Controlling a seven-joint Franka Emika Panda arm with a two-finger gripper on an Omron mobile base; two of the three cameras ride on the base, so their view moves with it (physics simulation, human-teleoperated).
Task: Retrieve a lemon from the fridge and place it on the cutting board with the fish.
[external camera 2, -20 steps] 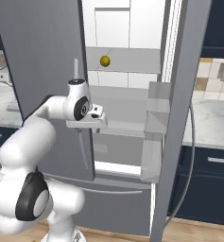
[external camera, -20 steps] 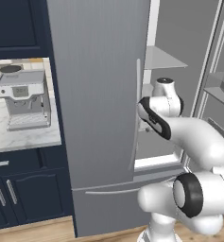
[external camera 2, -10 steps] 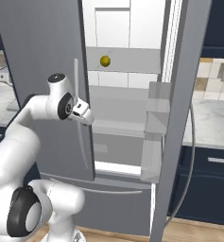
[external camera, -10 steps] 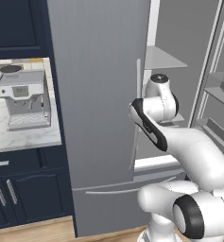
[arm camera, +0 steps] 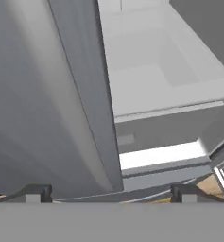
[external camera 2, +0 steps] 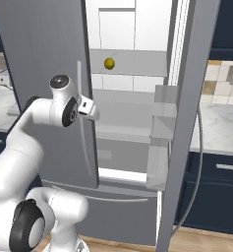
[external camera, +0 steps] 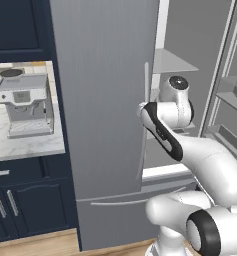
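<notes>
- The kitchen had dark navy cabinets (external camera: pixel 20 205) and a marble counter (external camera: pixel 25 145) carrying a grey coffee machine (external camera: pixel 25 105).
- The fridge (external camera 2: pixel 44 59) stood with its right door (external camera 2: pixel 187 123) swung open and its left door shut.
- The lemon (external camera 2: pixel 109 63) sat on an upper grey shelf inside.
- The gripper (arm camera: pixel 111 191) hung at the left door's inner edge, jaws spread wide and empty, well below the lemon.
</notes>
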